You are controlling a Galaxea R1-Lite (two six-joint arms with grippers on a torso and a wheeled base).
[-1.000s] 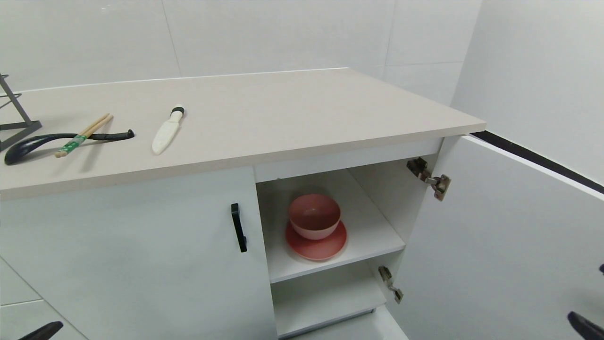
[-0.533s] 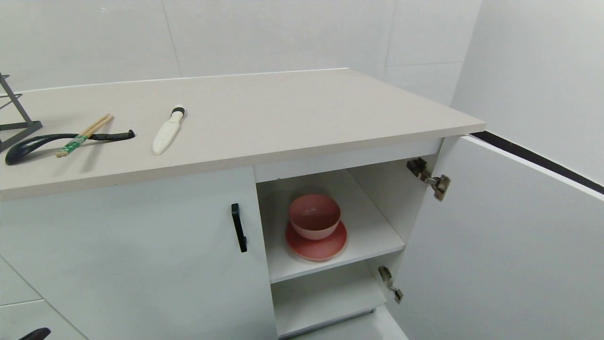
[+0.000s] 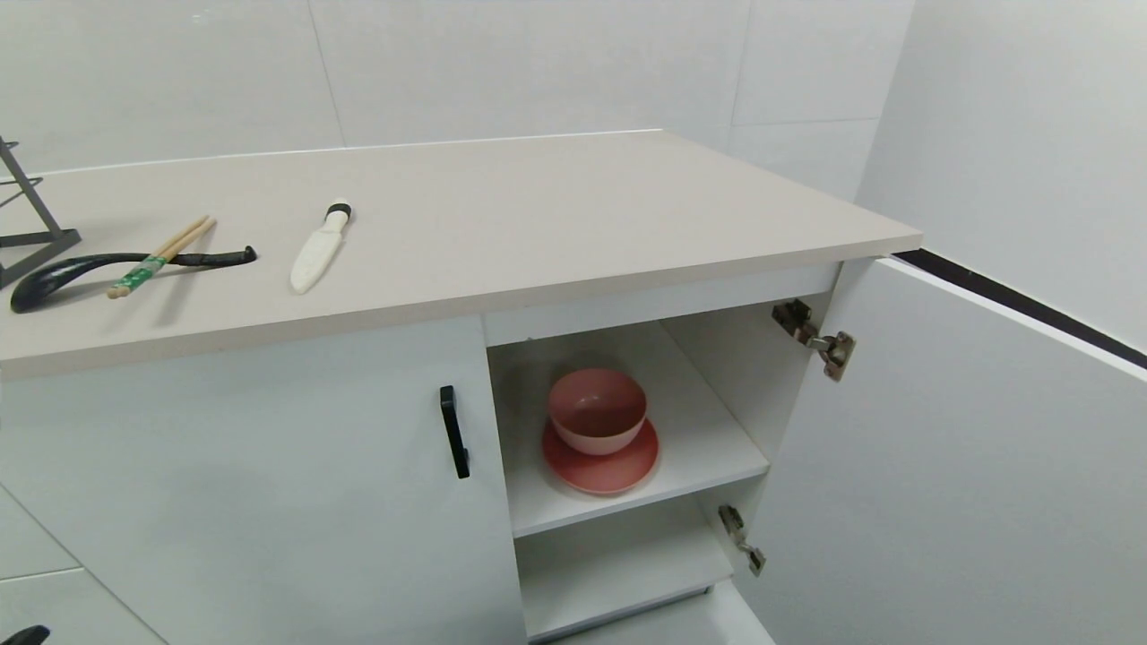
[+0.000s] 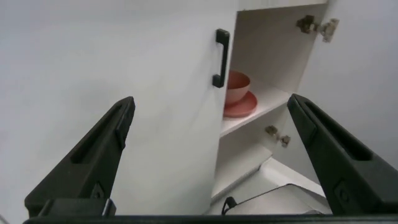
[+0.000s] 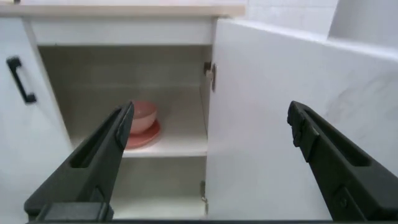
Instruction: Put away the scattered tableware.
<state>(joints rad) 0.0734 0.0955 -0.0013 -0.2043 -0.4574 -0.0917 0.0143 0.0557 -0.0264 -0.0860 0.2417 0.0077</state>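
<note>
- Left hand (image 4: 211,106): fingers spread wide, nothing between them. It sits low in front of the cupboard, facing the closed door (image 3: 269,484) and its black handle (image 3: 453,432).
- Right hand (image 5: 209,111): fingers spread wide, also empty. It faces the cupboard opening, beside the open door (image 3: 941,448).
- Pink bowl (image 3: 597,410): stands upright on the red plate (image 3: 600,473). Both rest on the upper shelf (image 3: 699,448) inside the cupboard. They lie ahead of each hand and well apart from both.
- Worktop (image 3: 538,206): stands above both hands and carries the rest of the tableware, all well apart from either hand.
- Chopsticks (image 3: 161,253): lie as a pair across the handle of the black spoon (image 3: 54,273), touching it, on the left hand's side of the worktop.
- White utensil (image 3: 318,249): has a black band near one end and lies flat just beside the spoon's handle tip, not touching it.
- Dark metal rack (image 3: 31,237): stands at the worktop's far left edge, near the spoon's bowl.
</note>
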